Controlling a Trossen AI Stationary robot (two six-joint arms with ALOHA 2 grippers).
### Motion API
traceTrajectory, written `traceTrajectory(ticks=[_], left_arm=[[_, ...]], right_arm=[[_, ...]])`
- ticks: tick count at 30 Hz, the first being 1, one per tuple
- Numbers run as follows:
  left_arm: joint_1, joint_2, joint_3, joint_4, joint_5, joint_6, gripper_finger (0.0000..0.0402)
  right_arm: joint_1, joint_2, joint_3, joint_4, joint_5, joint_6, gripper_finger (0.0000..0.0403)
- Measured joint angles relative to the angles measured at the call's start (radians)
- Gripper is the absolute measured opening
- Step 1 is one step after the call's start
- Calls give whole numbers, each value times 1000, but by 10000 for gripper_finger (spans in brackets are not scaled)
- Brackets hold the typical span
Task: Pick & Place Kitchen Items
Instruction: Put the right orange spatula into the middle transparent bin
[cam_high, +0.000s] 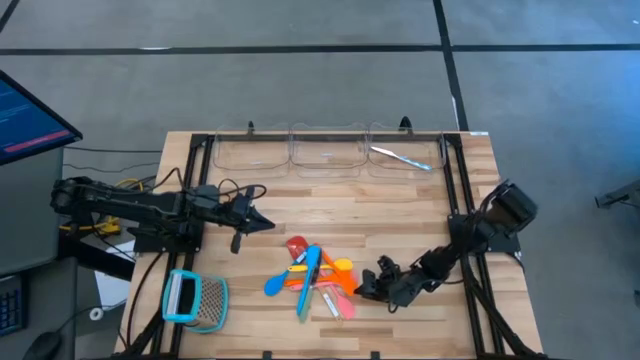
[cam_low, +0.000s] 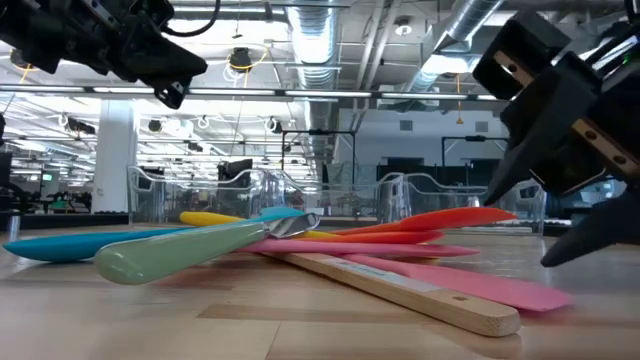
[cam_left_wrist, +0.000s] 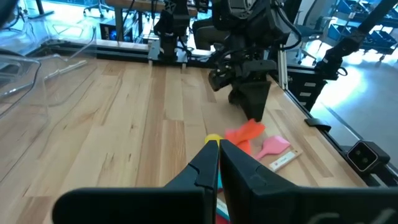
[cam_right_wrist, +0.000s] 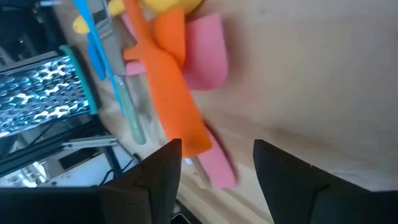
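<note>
The kitchen items lie in a crossed pile near the table's front middle: an orange spatula, a pink spatula, a blue spoon, a yellow piece and a red-headed spatula. My right gripper is open, slanting down low over the table at the pile's right side. The orange spatula's blade end lies just ahead of one finger; nothing is between the fingers. My left gripper is shut and hangs above the table, left of the pile.
Three clear bins stand along the far edge; the rightmost holds a slim pale utensil. A teal-framed metal grater lies at the front left. Dark frame rails run along both table sides. Bare wood lies between pile and bins.
</note>
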Motion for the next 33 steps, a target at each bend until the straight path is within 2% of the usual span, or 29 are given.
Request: traceTrajectory(ticks=[3, 7, 12, 27, 33], left_arm=[[0, 0, 0, -21, 0, 0, 8], [0, 0, 0, -31, 0, 0, 8], [0, 0, 0, -30, 0, 0, 8], [0, 0, 0, -33, 0, 0, 8], [0, 0, 0, -33, 0, 0, 8]], right_arm=[[3, 40, 3, 62, 33, -16, 182], [0, 28, 4, 43, 69, -32, 162], [-12, 9, 2, 32, 65, -27, 140], [-64, 11, 1, 13, 70, -37, 134], [-66, 11, 1, 10, 79, -91, 104]])
